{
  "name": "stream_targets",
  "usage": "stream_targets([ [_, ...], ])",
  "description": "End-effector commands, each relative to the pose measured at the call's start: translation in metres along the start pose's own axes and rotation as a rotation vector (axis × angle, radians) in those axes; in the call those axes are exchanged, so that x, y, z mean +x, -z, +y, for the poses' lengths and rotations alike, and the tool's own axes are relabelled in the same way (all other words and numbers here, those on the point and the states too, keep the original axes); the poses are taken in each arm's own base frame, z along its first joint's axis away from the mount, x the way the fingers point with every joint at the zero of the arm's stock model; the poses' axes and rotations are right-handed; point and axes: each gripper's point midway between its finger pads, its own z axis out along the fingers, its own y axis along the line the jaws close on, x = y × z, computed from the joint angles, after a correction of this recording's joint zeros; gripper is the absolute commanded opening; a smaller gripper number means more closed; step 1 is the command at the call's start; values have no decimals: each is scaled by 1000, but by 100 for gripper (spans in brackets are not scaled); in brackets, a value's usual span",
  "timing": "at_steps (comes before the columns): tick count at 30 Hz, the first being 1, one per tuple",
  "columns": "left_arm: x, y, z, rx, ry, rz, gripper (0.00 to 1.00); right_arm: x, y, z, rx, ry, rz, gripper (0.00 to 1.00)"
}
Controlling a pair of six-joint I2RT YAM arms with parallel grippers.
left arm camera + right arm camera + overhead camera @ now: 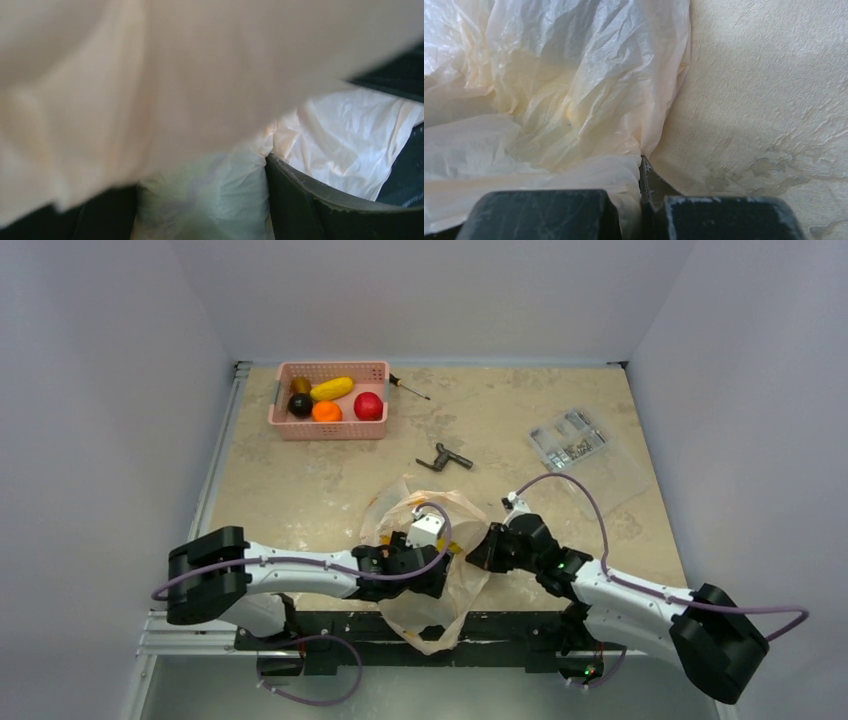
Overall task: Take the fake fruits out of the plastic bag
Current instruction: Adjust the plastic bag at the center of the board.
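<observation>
The plastic bag (432,592) lies crumpled at the table's near edge, between both arms. My left gripper (428,565) reaches into it, and in the left wrist view the left gripper (200,210) stands open. A pale green rounded lump (210,195) under the film fills the gap between its fingers (300,205). My right gripper (482,550) is shut on the bag's right edge, and the film (574,100) bunches at the pinch of the right gripper (640,172). A yellowish patch (569,117) shows through the film. A yellow banana (332,388) and a dark round fruit (300,406) lie in the pink basket (330,431).
The basket at the back left also holds an orange ball (326,411) and a red apple (368,406). A screwdriver (410,388) lies beside it. A dark metal tool (445,458) sits mid-table and a clear packet of small parts (570,440) at the back right.
</observation>
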Motion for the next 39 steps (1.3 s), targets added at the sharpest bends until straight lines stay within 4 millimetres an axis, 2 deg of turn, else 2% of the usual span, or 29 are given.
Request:
stream_targets([
  [1, 9, -23, 20, -154, -27, 15, 73, -23, -8, 22, -61, -16, -70, 0],
  [4, -20, -29, 38, -268, -54, -33, 58, -37, -15, 35, -71, -18, -90, 0],
  [7, -59, -29, 45, -267, -46, -88, 51, -56, -19, 45, -45, 2, -118, 0],
  [11, -104, -9, 43, -208, -62, -148, 50, -89, -7, 56, -17, 46, -213, 0],
  [13, -114, 3, 29, -122, -86, -149, 57, -102, 3, 62, -10, 95, -257, 0],
  [14, -113, 10, 20, -60, -84, -134, 64, -105, 6, 62, 4, 120, -260, 0],
  [16, -108, 25, 8, 41, -47, -117, 81, -105, 12, 59, 36, 176, -239, 4],
  [19, -88, 42, 3, 126, 23, -70, 95, -86, 14, 62, -6, 213, -149, 17],
  [24, -51, 61, -2, 221, 106, -20, 100, -43, 17, 64, -103, 166, 8, 59],
  [26, -41, 64, -7, 239, 114, 2, 100, -35, 19, 66, -139, 131, 32, 70],
  [29, -25, 59, -16, 253, 104, 46, 99, -26, 20, 67, -151, 86, 61, 79],
  [32, -2, 39, -19, 221, 104, 115, 90, -24, 15, 59, -124, 66, 49, 84],
  [35, 23, 19, -19, 175, 129, 154, 72, -18, 7, 50, -91, 40, 60, 84],
  [37, 43, 3, -17, 159, 173, 176, 61, -11, 2, 45, -79, 17, 69, 82],
  [38, 59, -7, -11, 132, 195, 205, 54, -6, -1, 41, -69, 13, 72, 80],
  [39, 64, -11, -12, 137, 216, 210, 48, -1, -4, 37, -58, 7, 76, 76],
])
